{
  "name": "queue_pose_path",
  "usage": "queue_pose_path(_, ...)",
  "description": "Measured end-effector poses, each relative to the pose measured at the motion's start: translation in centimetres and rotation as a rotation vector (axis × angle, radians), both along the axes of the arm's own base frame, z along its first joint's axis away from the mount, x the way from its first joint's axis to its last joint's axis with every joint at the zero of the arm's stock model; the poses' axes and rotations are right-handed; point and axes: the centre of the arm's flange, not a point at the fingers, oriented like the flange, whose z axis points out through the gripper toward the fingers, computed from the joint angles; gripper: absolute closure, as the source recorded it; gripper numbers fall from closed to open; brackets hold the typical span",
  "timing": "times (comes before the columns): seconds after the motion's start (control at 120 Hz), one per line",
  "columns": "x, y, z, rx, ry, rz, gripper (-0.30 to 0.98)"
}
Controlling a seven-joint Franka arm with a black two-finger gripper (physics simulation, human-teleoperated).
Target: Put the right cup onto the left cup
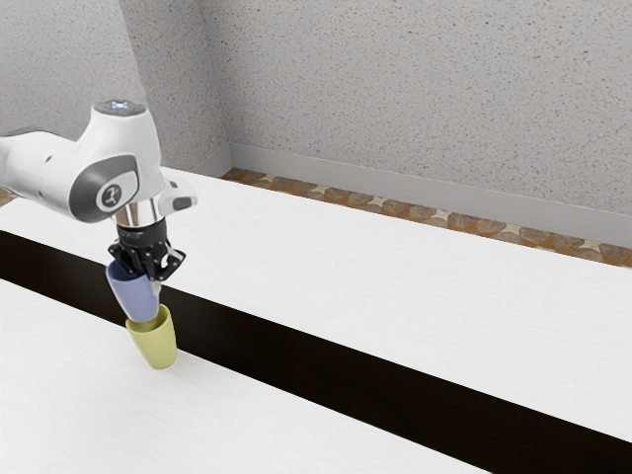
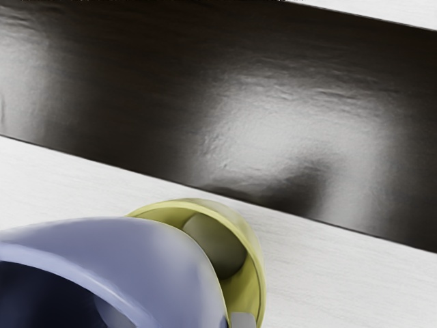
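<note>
Presently, on my list: one gripper (image 1: 151, 277), drawn nearly together with a cup wall pinched between its fingers; one blue cup (image 1: 134, 297), so held, tilted, its base at the mouth of one yellow cup (image 1: 157, 347), contact hard to judge from here. Foreseeable faults: rim snag and a toppled lower cup, if I press down off-centre; blue cup sliding off, if I release it leaning

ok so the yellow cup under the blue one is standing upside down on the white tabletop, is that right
Not quite: the yellow cup stands with its opening up, as the wrist view shows by looking down into it. It is on the white tabletop, under the blue cup, as you say.
</note>
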Motion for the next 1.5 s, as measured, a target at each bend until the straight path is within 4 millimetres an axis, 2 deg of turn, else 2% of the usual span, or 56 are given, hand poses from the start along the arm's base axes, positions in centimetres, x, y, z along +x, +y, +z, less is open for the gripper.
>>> queue_pose_path(0.133, -0.2, -0.1, 0.0, 0.0, -0.01, 0.0, 0.78)
queue_pose_path(0.592, 0.3, -0.2, -2.4, -0.005, -0.003, 0.0, 0.78)
queue_pose_path(0.667, 0.4, -0.2, -2.5, -0.008, -0.005, 0.0, 0.67)
queue_pose_path(0.8, 0.5, -0.2, -2.8, -0.011, -0.006, -0.001, 0.4)
queue_pose_path(0.883, 0.6, -0.3, -2.7, -0.011, -0.008, -0.004, 0.27)
queue_pose_path(1.067, 1.0, -1.3, -1.1, -0.006, -0.029, -0.025, 0.11)
queue_pose_path(1.167, 1.1, -2.1, -0.4, -0.004, -0.032, -0.041, 0.07)
queue_pose_path(1.333, 1.3, -2.4, 0.6, 0.001, -0.037, -0.045, 0.03)
queue_pose_path(1.417, 1.8, -2.8, 2.0, 0.005, -0.047, -0.05, 0.02)
queue_pose_path(1.5, 2.7, -3.4, 4.4, 0.01, -0.068, -0.059, 0.01)
